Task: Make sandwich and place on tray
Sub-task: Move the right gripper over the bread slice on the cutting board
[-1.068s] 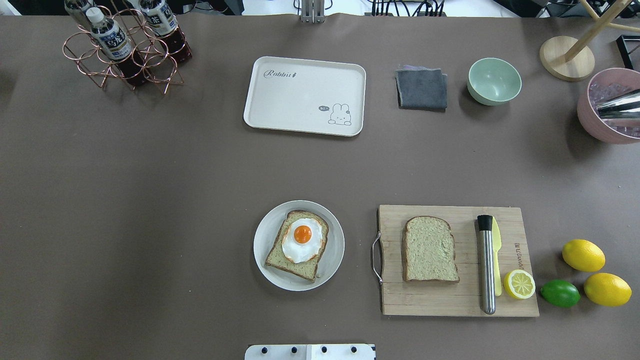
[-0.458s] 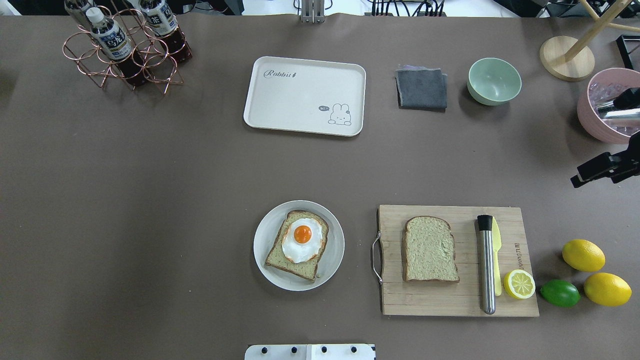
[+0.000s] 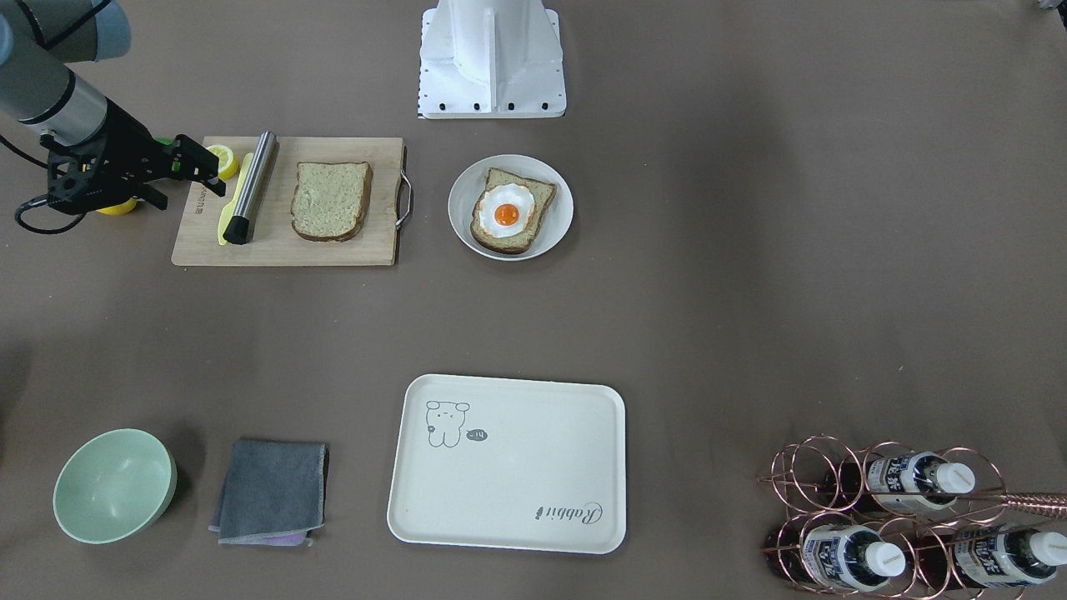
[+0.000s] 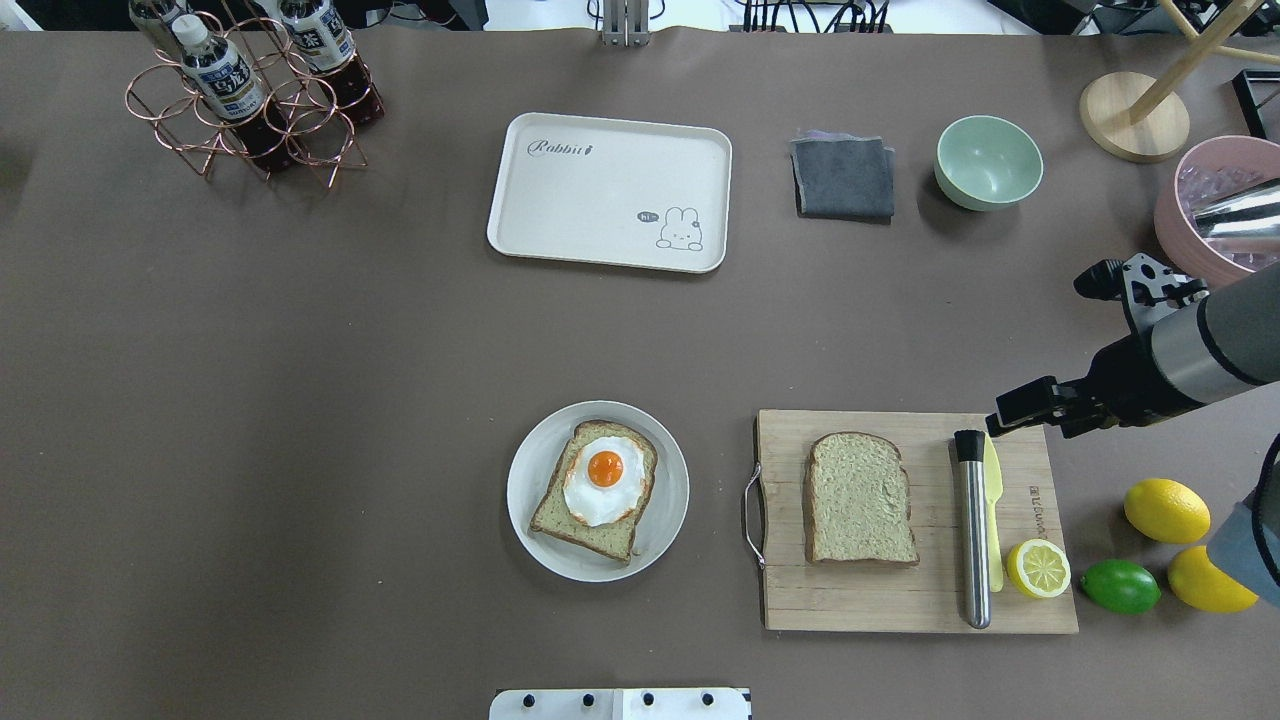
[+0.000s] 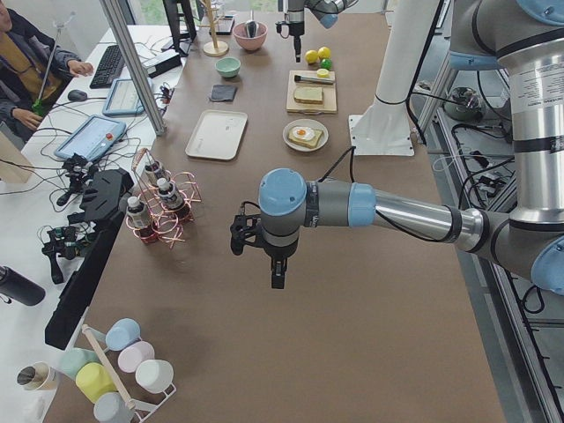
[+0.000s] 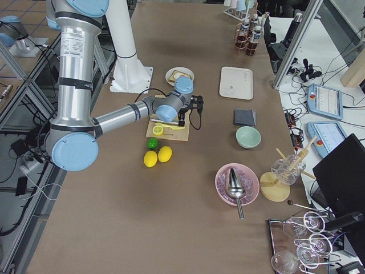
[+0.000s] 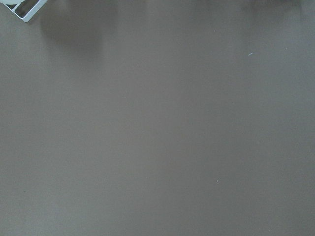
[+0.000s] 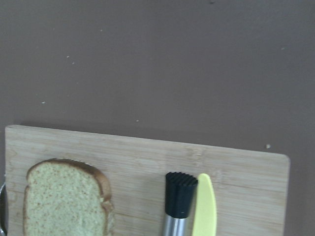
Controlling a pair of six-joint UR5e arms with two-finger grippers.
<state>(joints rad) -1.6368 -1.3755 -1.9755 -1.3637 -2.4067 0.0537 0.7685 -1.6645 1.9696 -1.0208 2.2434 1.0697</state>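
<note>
One bread slice (image 4: 860,498) lies flat on the wooden cutting board (image 4: 930,605). A second slice (image 4: 560,520) lies on the round white plate (image 4: 522,490) with the fried egg (image 4: 604,478) on top. The cream tray (image 4: 600,190) with the "Rabbit" script is at the far middle of the table. My right gripper (image 4: 1035,420) hovers over the board's far right corner and looks open and empty; its wrist view shows the board slice (image 8: 64,196). My left gripper (image 5: 278,273) shows only in the left side view, empty, but I cannot tell whether it is open or closed.
On the board lie a steel muddler (image 4: 972,540), a yellow knife (image 4: 993,480) and a lemon half (image 4: 1038,568). Lemons (image 4: 1166,510) and a lime (image 4: 1120,587) sit to its right. Bottle rack (image 4: 240,100), grey cloth (image 4: 843,178), green bowl (image 4: 988,162) and pink bowl (image 4: 1215,215) stand at the far side.
My right arm has come in from the right edge and moved left and nearer, to the cutting board's far right corner. Nothing on the table has moved.
</note>
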